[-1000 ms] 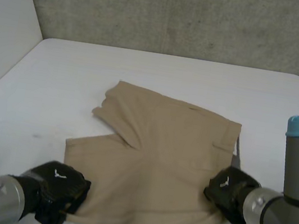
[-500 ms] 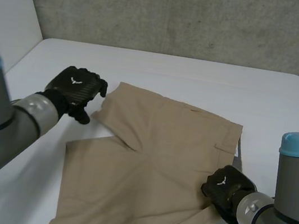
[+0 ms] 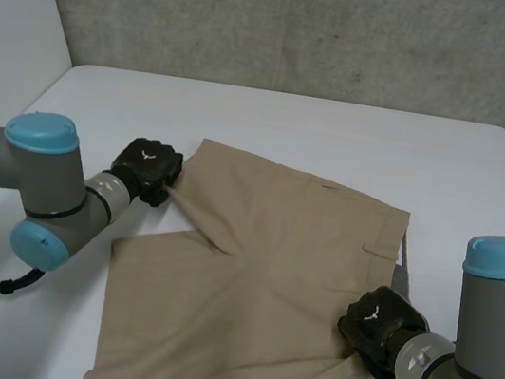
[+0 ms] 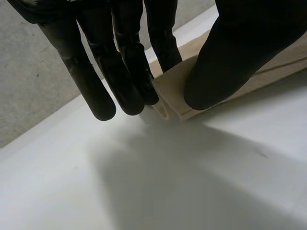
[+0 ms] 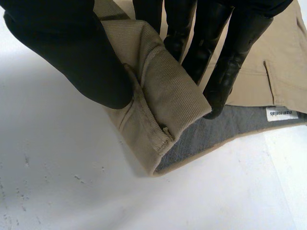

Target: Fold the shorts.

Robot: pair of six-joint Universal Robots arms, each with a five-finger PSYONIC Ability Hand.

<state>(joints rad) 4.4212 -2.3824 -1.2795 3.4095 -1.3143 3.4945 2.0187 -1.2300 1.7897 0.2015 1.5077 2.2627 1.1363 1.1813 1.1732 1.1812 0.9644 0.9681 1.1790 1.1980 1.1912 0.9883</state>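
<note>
Tan shorts lie spread on the white table, one leg folded in at a slant. My left hand is at the far left leg corner. In the left wrist view its fingers and thumb pinch that corner of the cloth, which lifts slightly off the table. My right hand is at the right edge near the waistband. There its thumb and fingers grip a raised fold of the shorts, whose grey lining shows beneath.
A concrete wall rises behind the table's far edge. A pale side wall stands to the left. Bare tabletop lies beyond the shorts and to both sides. A white label sits on the grey lining by my right fingertips.
My left hand left the near left corner of the shorts, swung to the far left leg corner and closed on it. The right hand kept its grip in place.
</note>
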